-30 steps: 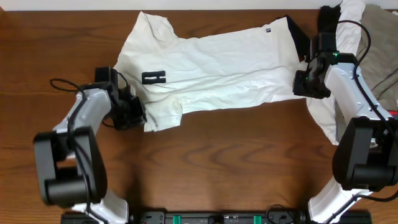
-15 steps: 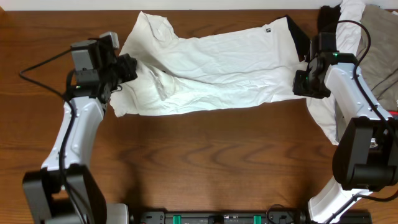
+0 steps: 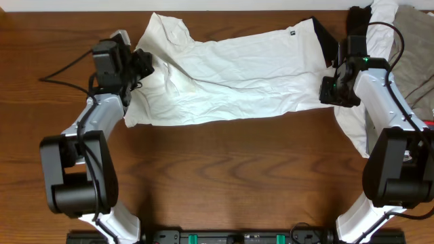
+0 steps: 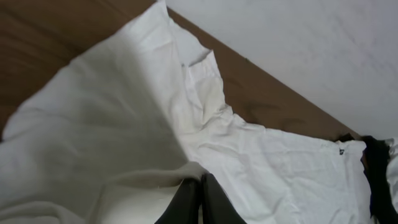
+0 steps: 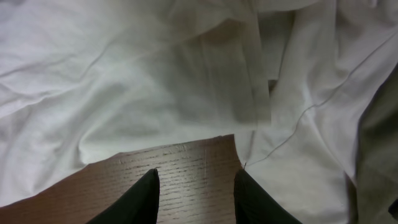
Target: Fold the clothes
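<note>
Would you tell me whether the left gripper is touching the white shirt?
Touching. Left wrist view: the left gripper is shut on a fold of the white shirt.

I can't read any words, numbers or brand names in any of my camera views. The only mark I can find is a tiny dark tag [image 3: 292, 30] on the white shirt [image 3: 230, 74], up near the shirt's far right edge. It shows from overhead and again from the left wrist camera, but it's too small to make out any lettering.
</note>
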